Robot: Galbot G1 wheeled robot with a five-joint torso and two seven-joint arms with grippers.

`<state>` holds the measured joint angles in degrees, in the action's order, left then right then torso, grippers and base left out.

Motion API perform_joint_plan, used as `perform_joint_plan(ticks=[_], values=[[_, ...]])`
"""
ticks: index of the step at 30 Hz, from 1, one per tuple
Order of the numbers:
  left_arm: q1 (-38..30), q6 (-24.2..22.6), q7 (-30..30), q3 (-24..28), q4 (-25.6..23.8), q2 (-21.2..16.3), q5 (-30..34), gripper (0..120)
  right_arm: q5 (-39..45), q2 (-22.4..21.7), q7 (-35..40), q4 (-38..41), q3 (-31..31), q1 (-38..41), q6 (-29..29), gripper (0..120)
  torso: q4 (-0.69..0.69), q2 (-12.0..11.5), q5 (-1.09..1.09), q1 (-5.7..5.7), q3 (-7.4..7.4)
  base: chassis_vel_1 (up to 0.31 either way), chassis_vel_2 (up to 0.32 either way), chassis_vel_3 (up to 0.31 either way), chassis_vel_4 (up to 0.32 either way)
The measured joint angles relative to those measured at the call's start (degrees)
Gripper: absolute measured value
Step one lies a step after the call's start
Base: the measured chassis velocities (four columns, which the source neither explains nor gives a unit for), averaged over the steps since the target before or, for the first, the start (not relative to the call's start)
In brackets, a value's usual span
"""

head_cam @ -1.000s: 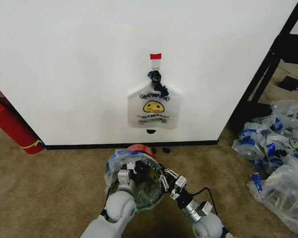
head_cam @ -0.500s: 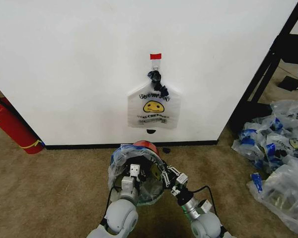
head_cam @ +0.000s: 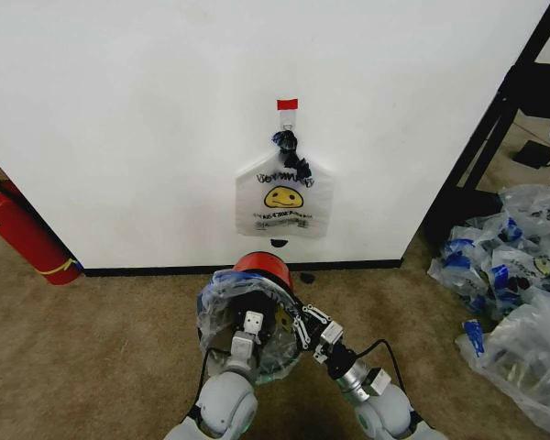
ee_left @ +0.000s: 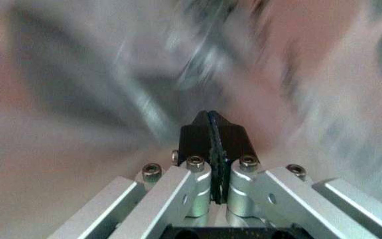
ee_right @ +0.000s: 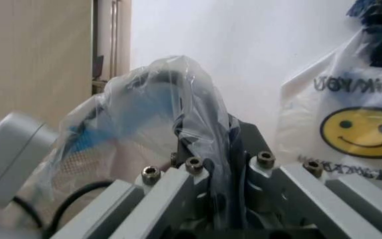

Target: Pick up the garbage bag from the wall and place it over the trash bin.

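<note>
Holding the garbage bag (head_cam: 222, 298) over the trash bin (head_cam: 259, 275), we pinch its rim with the right gripper (head_cam: 304, 328), left gripper shut near the middle of the bin mouth, bin just beyond.

Garbage bag (head_cam: 222, 302): translucent, crinkly, blue patches, stretched over mouth of trash bin (head_cam: 263, 269). Trash bin: round, black, red base, tipped on carpet just before wall (head_cam: 147, 137). Wall: white, black base strip.
</note>
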<state>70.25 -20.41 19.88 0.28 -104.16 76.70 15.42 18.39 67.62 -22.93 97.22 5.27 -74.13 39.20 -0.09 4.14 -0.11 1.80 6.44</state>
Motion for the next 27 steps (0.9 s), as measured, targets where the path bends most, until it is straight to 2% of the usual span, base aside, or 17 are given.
perform_joint_plan(ticks=[16,21,27], values=[[-4.7,2.5,3.5,-3.3,4.0,0.0,3.7,0,1.6,-0.2,-0.4,0.1,-0.3,-0.5,-0.2,2,0.0,0.0,0.0,0.0,0.0,0.0,0.0,0.0,0.0],[-3.0,1.8,3.7,-3.8,2.6,-1.2,3.1,0,1.7,-0.3,-0.3,0.2,-0.2,-0.1,-0.3,2,0.0,0.0,0.0,0.0,0.0,0.0,0.0,0.0,0.0],[0.7,1.9,0.2,-1.6,-0.4,-1.7,0.7,0,1.6,-0.4,-0.1,0.3,-0.1,0.4,-0.4,2,0.01,0.0,0.0,0.0,0.0,0.0,0.0,0.0,0.0]])
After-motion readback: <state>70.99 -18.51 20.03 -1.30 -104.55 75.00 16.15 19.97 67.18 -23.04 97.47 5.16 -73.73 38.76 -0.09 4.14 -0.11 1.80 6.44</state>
